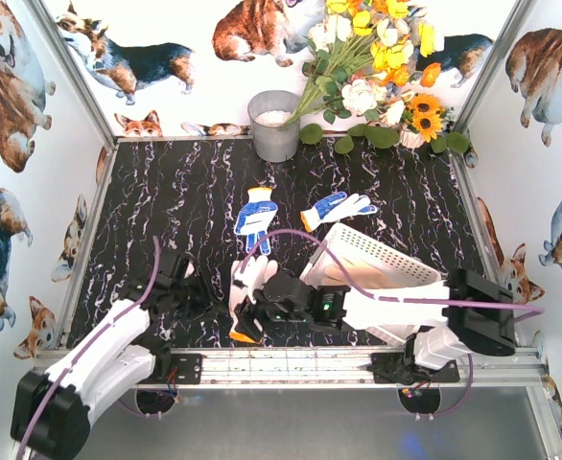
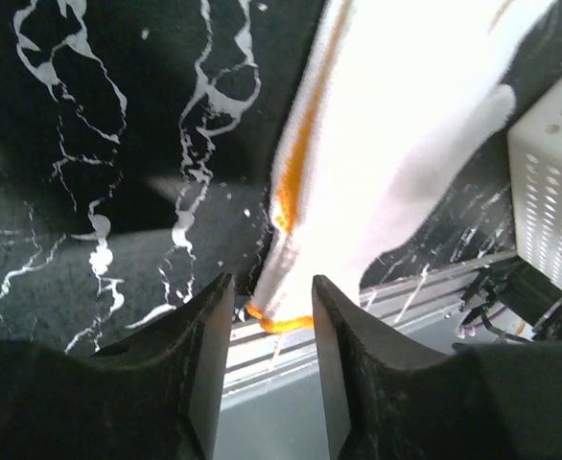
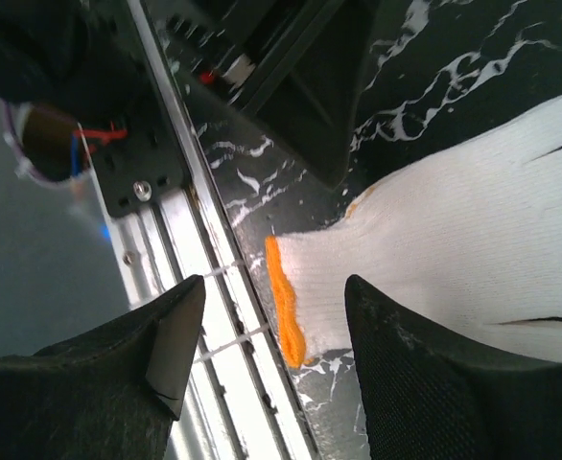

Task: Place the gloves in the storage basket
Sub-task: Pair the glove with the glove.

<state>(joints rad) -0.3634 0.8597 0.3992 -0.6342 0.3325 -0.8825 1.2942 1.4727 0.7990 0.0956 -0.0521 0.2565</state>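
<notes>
The step in hand, as I judge it, is the pickup of the white orange-cuffed glove (image 1: 249, 287), which lies flat on the tabletop (image 1: 166, 201) at its near edge, fingers pointing far. Both arms have their jaws at its cuff. The left jaws stand slightly apart with the orange hem just at their tips, not pinched as far as the left wrist view shows. The right jaws stand wide apart over the cuff, holding nothing.

Next, one pair of jaws must close on the cuff and lift. The glove then needs carrying right and a little far to the storage basket (image 1: 382, 254), which sits tilted just beside it under the right arm.

Room is tight here. The cuff lies hard by the aluminium rail (image 1: 291, 362) at the tabletop's near edge, and the two arms crowd each other. Two blue-dotted gloves (image 1: 254, 216) (image 1: 337, 206) lie farther off on open tabletop, easier to reach.
</notes>
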